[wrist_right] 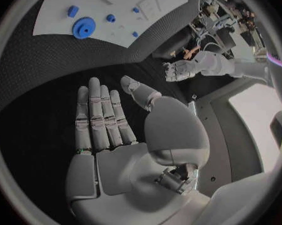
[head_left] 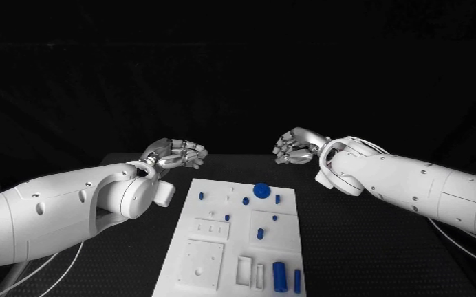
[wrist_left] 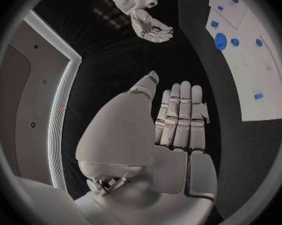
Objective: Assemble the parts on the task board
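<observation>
Task board (head_left: 213, 238): white, matt, smooth plastic look, w/ shallow recesses. Parts: glossy-ish blue plastic, e.g. round toothed gear (head_left: 261, 190) at far end and blue cylinder (head_left: 280, 276) at near end. Table (head_left: 377, 256): black, matt, finely textured surface, dotted weave visible in wrist views. Left hand (head_left: 175, 153) and right hand (head_left: 296, 147): silver metal-look fingers, satin sheen, segmented; palms smooth grey-white shells. Arms: white smooth plastic casings, slight gloss, small dark screw holes.
</observation>
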Available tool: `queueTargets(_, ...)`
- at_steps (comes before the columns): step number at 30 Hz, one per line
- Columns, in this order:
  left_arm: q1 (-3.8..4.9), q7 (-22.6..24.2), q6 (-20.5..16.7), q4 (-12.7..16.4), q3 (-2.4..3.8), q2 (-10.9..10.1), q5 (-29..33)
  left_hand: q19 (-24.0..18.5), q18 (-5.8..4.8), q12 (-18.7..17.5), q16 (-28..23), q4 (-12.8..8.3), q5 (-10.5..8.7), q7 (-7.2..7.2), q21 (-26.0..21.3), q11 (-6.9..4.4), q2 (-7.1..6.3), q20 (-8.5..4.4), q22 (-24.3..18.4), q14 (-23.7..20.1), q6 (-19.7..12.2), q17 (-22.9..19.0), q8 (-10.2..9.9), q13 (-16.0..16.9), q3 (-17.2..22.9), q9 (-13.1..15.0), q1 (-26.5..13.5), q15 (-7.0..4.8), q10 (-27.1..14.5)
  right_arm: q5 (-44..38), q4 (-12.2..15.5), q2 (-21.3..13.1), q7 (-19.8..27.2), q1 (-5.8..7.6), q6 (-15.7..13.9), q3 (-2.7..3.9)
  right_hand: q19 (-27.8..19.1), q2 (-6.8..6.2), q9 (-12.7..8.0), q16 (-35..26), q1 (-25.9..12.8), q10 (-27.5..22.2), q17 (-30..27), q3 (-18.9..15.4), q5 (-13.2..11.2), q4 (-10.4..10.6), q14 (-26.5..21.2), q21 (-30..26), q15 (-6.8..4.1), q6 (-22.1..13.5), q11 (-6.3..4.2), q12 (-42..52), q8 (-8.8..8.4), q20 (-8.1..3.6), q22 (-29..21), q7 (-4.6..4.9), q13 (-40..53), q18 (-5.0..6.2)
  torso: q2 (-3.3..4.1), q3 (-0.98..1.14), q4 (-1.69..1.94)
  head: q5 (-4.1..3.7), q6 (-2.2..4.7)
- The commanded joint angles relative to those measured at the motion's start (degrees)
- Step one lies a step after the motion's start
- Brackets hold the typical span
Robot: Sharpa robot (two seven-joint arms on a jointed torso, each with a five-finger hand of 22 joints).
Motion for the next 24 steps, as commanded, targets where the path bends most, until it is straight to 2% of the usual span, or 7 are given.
queueTargets(1, 0.09, 1.1, 2.0, 0.9, 0.08, 0.0, 0.3, -0.4, 0.23, -0.3, -0.4, 0.0, 0.24, -0.08, -0.2, 0.20, 0.11, 0.00, 1.0, -0.4, 0.3, 0.0, -0.4, -0.1, -0.4, -0.1, 0.6, 0.07, -0.3, -14.2, 0.1, 0.7, -2.2, -0.26, 1.7, 0.03, 6.1, -3.54, -0.7, 1.9, 2.4, -0.4, 3.7, 1.2, 0.2, -0.5, 5.2, 2.3, -1.23, 0.2, 0.30, -2.5, -1.20, -1.82, 0.6, -0.12, -0.4, 1.49, 1.78, -0.21, 1.25, -0.38, 0.14)
queueTargets(4, 0.10, 1.1, 2.0, 1.4, 0.27, 0.0, 0.5, -0.4, 0.23, -0.3, -0.5, 0.0, 0.26, -0.07, -0.2, 0.22, 0.13, 0.02, 1.0, -0.4, 0.3, 0.0, -0.4, -0.1, -0.5, -0.2, 0.6, 0.08, -0.3, -17.5, 0.3, 1.2, -3.4, -0.53, 2.4, 0.03, 6.4, -4.56, -0.8, 2.0, 3.9, -2.4, 5.4, 1.1, -0.1, -0.4, 5.3, 3.1, -0.88, -0.2, 0.73, -3.1, -1.56, -2.09, 1.7, -0.28, -0.6, 1.49, 2.55, -0.43, 1.90, -0.80, 0.33)
queueTargets(6, 0.10, 1.1, 2.0, 1.6, 0.37, -0.1, 0.5, -0.4, 0.23, -0.4, -0.5, 0.0, 0.28, -0.05, -0.3, 0.24, 0.16, 0.03, 1.0, -0.4, 0.3, 0.0, -0.5, -0.1, -0.5, -0.2, 0.5, 0.09, -0.4, -20.1, 0.4, 1.7, -4.0, -0.68, 2.1, 0.03, 6.8, -4.69, -0.8, 1.9, 4.5, -2.8, 6.3, 1.6, -0.4, -0.4, 5.3, 3.8, -0.76, -0.2, 0.83, -2.9, -1.65, -2.18, 2.5, -0.24, -0.4, 1.49, 2.92, -0.54, 2.18, -0.99, 0.36)
queueTargets(9, 0.10, 1.2, 1.9, 1.8, 0.46, -0.3, 0.6, -0.4, 0.23, -0.4, -0.6, 0.0, 0.28, -0.05, -0.3, 0.24, 0.18, 0.04, 1.0, -0.4, 0.3, 0.0, -0.5, -0.2, -0.5, -0.2, 0.5, 0.10, -0.3, -22.5, 0.7, 2.2, -4.6, -0.77, 1.9, 0.03, 8.1, -4.87, -0.7, 2.8, 4.7, -1.8, 7.8, 1.9, -1.5, -0.3, 6.8, 5.2, -1.18, 0.5, 0.42, -2.4, -1.40, -2.66, 3.7, -0.14, -0.1, 1.49, 3.45, -0.70, 2.55, -1.25, 0.27)
queueTargets(13, 0.14, 1.3, 1.8, 1.9, 0.49, -0.5, 0.6, -0.4, 0.22, -0.4, -0.6, 0.0, 0.29, -0.03, -0.3, 0.25, 0.22, 0.05, 1.0, -0.4, 0.3, 0.0, -0.5, -0.2, -0.6, -0.2, 0.5, 0.10, -0.3, -25.6, 1.7, 2.5, -5.6, -0.92, 2.5, 0.04, 9.9, -4.84, -0.5, 4.3, 4.0, -0.2, 9.2, 1.3, -1.2, -0.4, 8.6, 6.7, -1.87, 1.5, -0.24, -1.6, -0.99, -3.42, 4.6, -0.03, 0.2, 1.49, 4.02, -0.88, 2.99, -1.53, 0.13)
queueTargets(16, 0.22, 1.2, 1.9, 2.2, 0.50, -0.7, 0.6, -0.4, 0.23, -0.4, -0.6, 0.0, 0.29, -0.03, -0.3, 0.24, 0.22, 0.05, 1.0, -0.4, 0.3, 0.0, -0.6, -0.2, -0.6, -0.3, 0.5, 0.10, -0.3, -26.8, 1.8, 3.0, -6.2, -0.95, 2.4, 0.04, 11.0, -4.66, -0.5, 5.3, 3.7, 1.0, 10.4, 1.1, -1.4, -0.4, 9.1, 7.9, -2.38, 2.5, -0.74, -1.0, -0.72, -4.16, 4.7, -0.36, 0.3, 1.49, 4.37, -1.00, 3.20, -1.74, 0.15)
queueTargets(24, 0.59, 1.2, 2.0, 2.9, 0.56, -1.0, 0.6, -0.4, 0.23, -0.5, -0.7, 0.0, 0.30, -0.02, -0.3, 0.23, 0.22, 0.06, 1.0, -0.4, 0.4, 0.0, -0.6, -0.2, -0.7, -0.3, 0.4, 0.09, -0.3, -26.9, 0.7, 4.2, -6.6, -1.97, 1.9, 0.04, 11.5, -4.43, -0.6, 6.2, 3.6, 2.1, 12.1, 1.7, -1.3, -0.4, 9.4, 9.2, -2.72, 3.3, -1.12, -0.6, -0.86, -4.62, 4.7, -0.58, 0.2, 1.49, 5.18, -1.19, 3.59, -2.26, 0.12)
